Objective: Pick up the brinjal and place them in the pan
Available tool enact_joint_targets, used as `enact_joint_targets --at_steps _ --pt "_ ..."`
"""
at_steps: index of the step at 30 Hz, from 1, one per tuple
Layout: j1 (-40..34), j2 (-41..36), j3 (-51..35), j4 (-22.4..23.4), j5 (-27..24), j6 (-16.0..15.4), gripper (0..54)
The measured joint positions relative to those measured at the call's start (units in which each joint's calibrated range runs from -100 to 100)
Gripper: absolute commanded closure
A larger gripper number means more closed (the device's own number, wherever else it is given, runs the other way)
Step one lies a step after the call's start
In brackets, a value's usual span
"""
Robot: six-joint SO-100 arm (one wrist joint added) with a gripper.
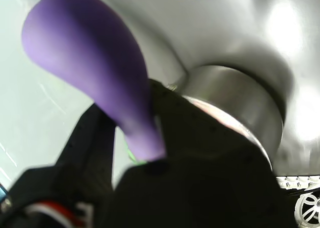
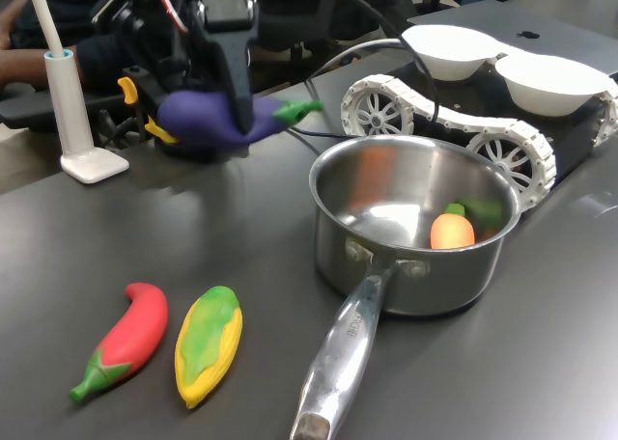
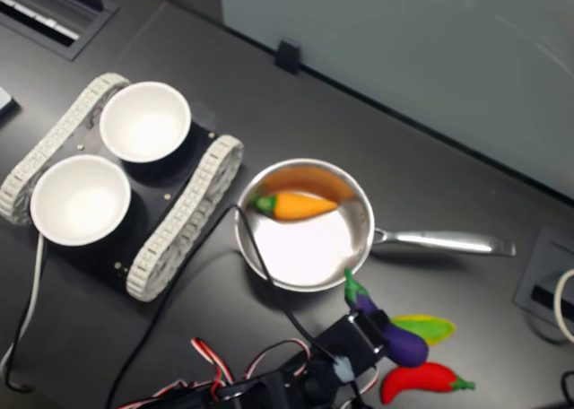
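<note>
Brinjal (image 2: 217, 117) is clamped in the closed gripper (image 2: 232, 102), lifted off the table, beside the pan (image 2: 410, 266).

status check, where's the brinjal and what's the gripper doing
Gripper shut on brinjal, held above the table. Pan beside it, toy carrot already inside. Path to pan clear.

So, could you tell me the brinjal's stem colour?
Green, clearest in the first exterior view: brinjal.
</note>
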Motion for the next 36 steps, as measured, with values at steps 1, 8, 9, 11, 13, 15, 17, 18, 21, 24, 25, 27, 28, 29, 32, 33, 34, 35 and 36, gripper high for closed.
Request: enact_joint_targets --at_steps 1,8,9,11,13,15,17,18,21,24,25,27,28,29,32,33,34,35,36 --pt "-0.33 -1.01 0.0 -0.25 -0.44 0.0 53.5" --pt "-4.07 -7.32 0.0 -2.38 -2.05 0.0 53.3" --pt "-4.84 -8.16 0.0 -2.8 -2.25 0.0 53.3" --pt "-6.16 -9.85 0.0 -3.48 -2.64 0.0 53.5" --pt "-7.15 -11.7 0.72 -4.5 -3.17 0.0 53.5" --pt "-8.03 -13.72 2.35 -5.78 -3.76 -0.09 53.5" --pt "-8.69 -15.24 3.89 -6.88 -4.25 -0.09 53.5" --pt "-9.46 -16.08 4.8 -7.56 -4.54 -0.09 53.5" --pt "-13.09 -18.18 6.15 -8.41 -4.64 0.0 53.5" --pt "-17.05 -20.71 7.15 -8.92 -4.84 0.55 53.4" --pt "-18.15 -21.72 7.78 -9.35 -4.84 0.64 53.4" --pt "-19.91 -23.48 10.05 -10.62 -4.84 1.38 53.3" --pt "-21.12 -24.24 11.22 -11.39 -4.84 1.84 53.1" --pt "-22.44 -25.0 12.49 -12.07 -4.84 2.2 52.9" --pt "-25.41 -27.1 16.65 -14.19 -4.84 2.94 52.6" --pt "-25.74 -27.61 17.92 -14.96 -4.84 3.21 52.5" --pt "-25.96 -28.03 19.0 -15.72 -4.84 3.4 52.5" --pt "-25.96 -28.28 19.73 -16.4 -4.84 3.76 52.5" --pt "-25.74 -28.37 20.45 -17.0 -4.84 3.86 52.5"
